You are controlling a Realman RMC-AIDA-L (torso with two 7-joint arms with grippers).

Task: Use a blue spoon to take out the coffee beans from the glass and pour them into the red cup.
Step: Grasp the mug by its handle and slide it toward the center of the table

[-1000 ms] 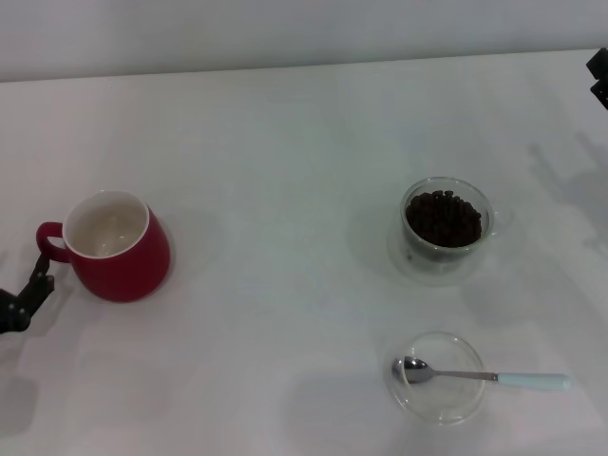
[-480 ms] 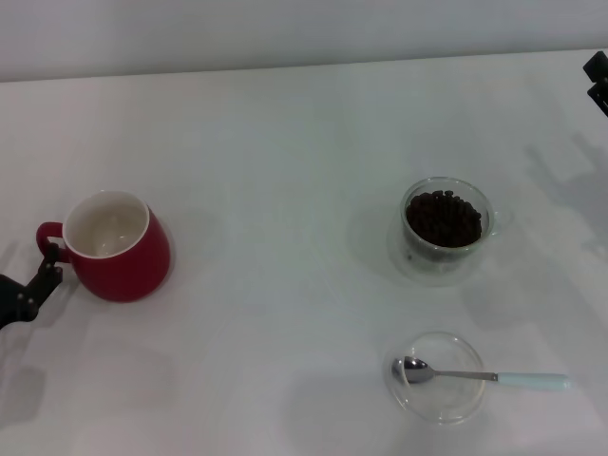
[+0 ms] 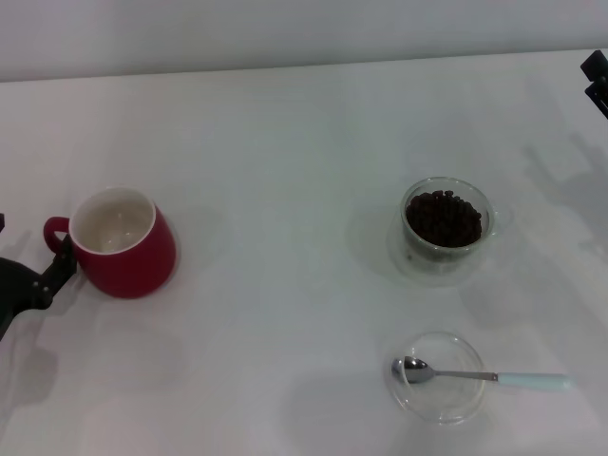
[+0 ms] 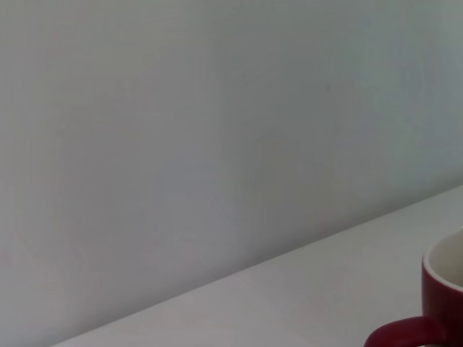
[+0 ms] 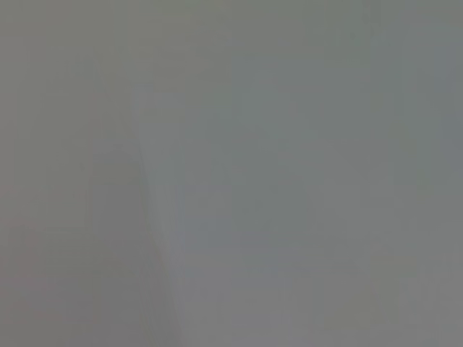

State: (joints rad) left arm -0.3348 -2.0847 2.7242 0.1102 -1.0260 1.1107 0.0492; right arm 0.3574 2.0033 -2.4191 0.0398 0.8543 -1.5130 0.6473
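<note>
Blue spoon lies across shallow clear dish, handle off rim. Glass of coffee beans just behind. Red cup far left on tabletop; left claw touches its handle, jaws open. Right claw at far-right edge, jaws open.

Soft, even, bright light fills the head view, with faint shadows lying left of the red cup and the glass. The right wrist view is a dim, featureless grey blur; the left wrist view looks soft and hazy.
</note>
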